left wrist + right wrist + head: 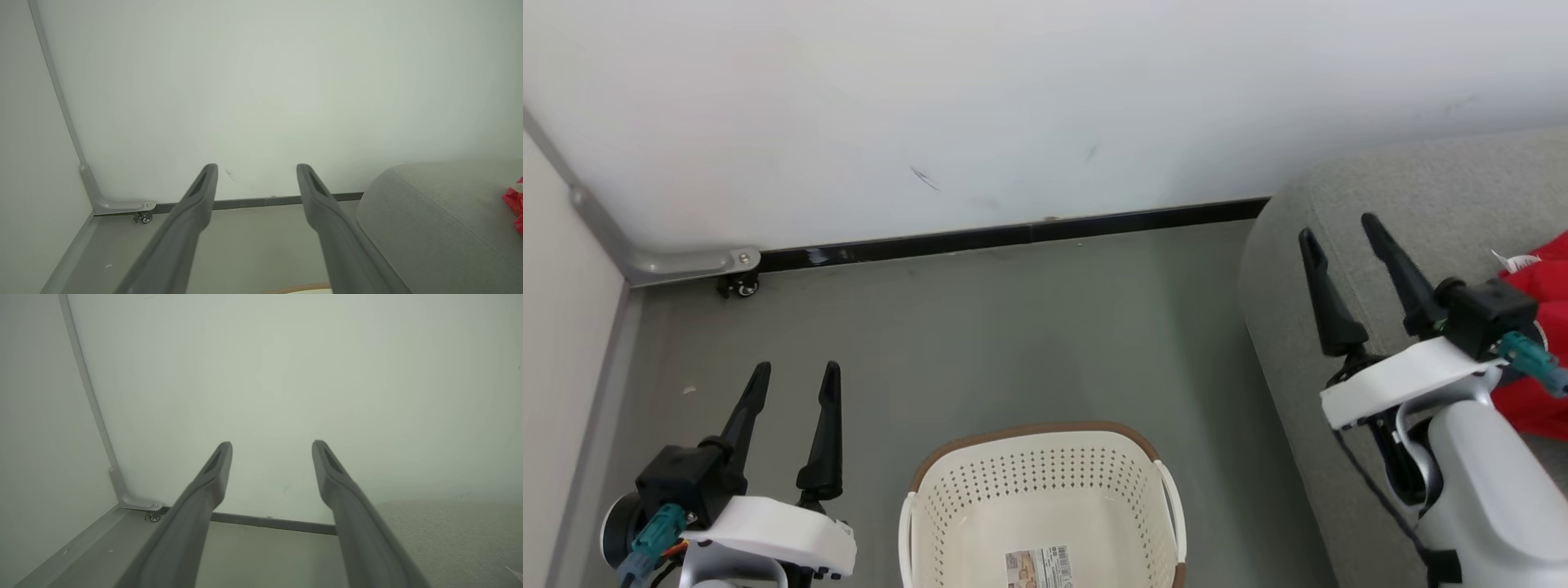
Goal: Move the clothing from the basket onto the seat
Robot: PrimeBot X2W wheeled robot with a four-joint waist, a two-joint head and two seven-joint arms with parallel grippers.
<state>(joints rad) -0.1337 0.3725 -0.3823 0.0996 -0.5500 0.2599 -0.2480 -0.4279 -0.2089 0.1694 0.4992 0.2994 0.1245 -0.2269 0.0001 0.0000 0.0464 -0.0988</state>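
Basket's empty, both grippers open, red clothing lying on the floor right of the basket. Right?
One error: the red clothing lies on the grey sofa, not the floor; the head view shows it. The basket looks empty where visible, and left gripper and right gripper are open.

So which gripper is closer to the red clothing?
The right gripper: it is above the grey sofa, next to the red clothing; the left gripper is over the floor beside the basket.
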